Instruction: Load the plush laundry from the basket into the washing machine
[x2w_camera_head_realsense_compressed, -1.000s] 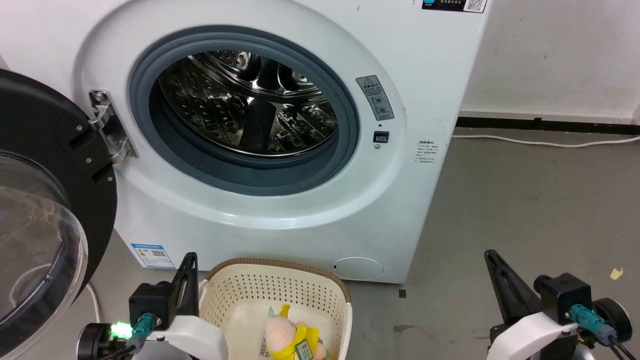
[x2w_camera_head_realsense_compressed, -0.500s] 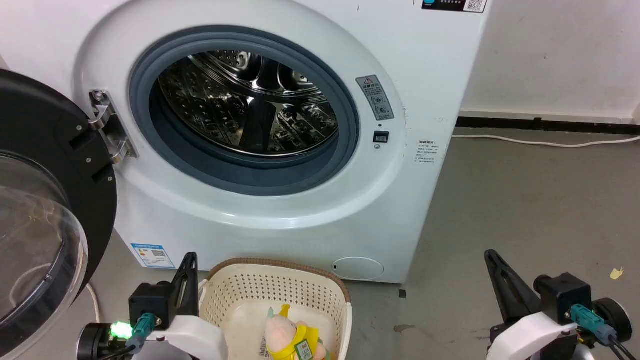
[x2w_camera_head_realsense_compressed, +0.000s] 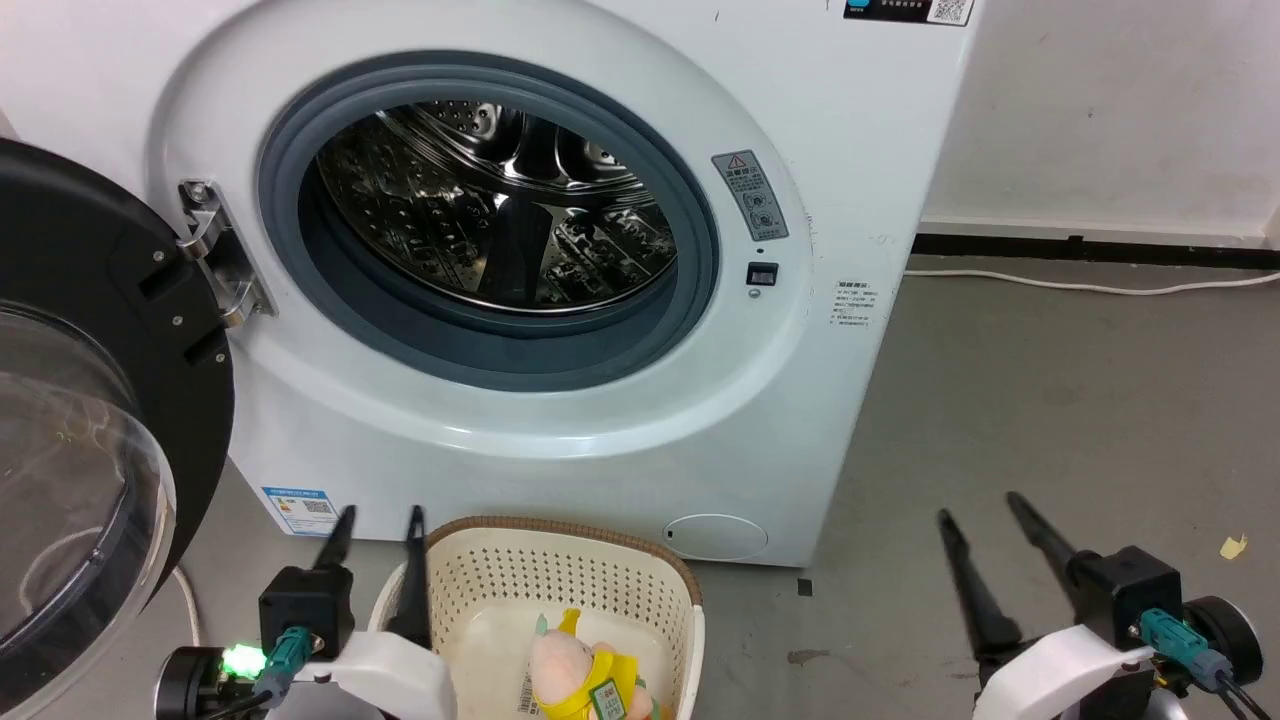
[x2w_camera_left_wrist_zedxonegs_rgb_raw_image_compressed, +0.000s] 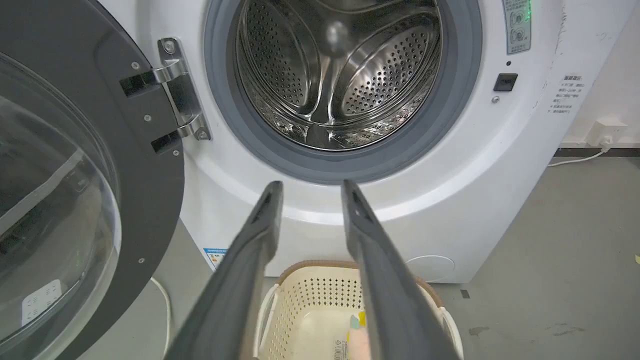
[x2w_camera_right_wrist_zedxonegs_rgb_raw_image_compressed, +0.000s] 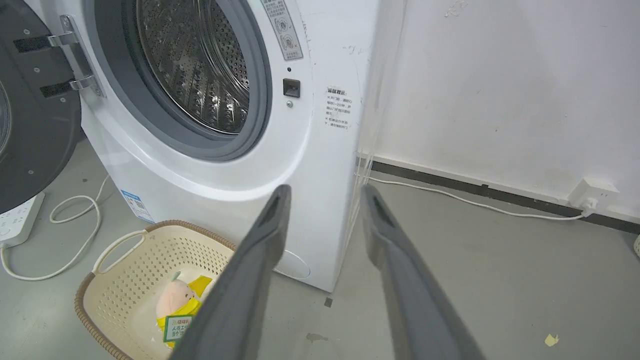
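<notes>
The plush laundry (x2w_camera_head_realsense_compressed: 585, 675), pink head and yellow top with a green-edged tag, lies in the cream basket (x2w_camera_head_realsense_compressed: 560, 545) on the floor before the washing machine (x2w_camera_head_realsense_compressed: 560, 420). The right wrist view shows the same plush laundry (x2w_camera_right_wrist_zedxonegs_rgb_raw_image_compressed: 177, 305) in the basket (x2w_camera_right_wrist_zedxonegs_rgb_raw_image_compressed: 150, 250). The washing machine's door (x2w_camera_head_realsense_compressed: 90, 420) hangs wide open at the left, baring the steel drum (x2w_camera_head_realsense_compressed: 500, 210). My left gripper (x2w_camera_head_realsense_compressed: 380, 515) stands open just left of the basket's rim, fingers up. My right gripper (x2w_camera_head_realsense_compressed: 980, 505) is open over bare floor, far right of the basket. Nothing sits between either pair of fingers.
A white cable (x2w_camera_head_realsense_compressed: 1090, 285) runs along the grey floor by the wall. In the right wrist view a power strip (x2w_camera_right_wrist_zedxonegs_rgb_raw_image_compressed: 17, 220) and a looped cord (x2w_camera_right_wrist_zedxonegs_rgb_raw_image_compressed: 75, 240) lie left of the washing machine, and a wall socket (x2w_camera_right_wrist_zedxonegs_rgb_raw_image_compressed: 592, 195) sits at the right. A yellow scrap (x2w_camera_head_realsense_compressed: 1233, 546) lies on the floor.
Both grippers have opened: their fingers were together in the earlier frames and now stand apart. The plush laundry, the basket and the washing machine have stayed put.
</notes>
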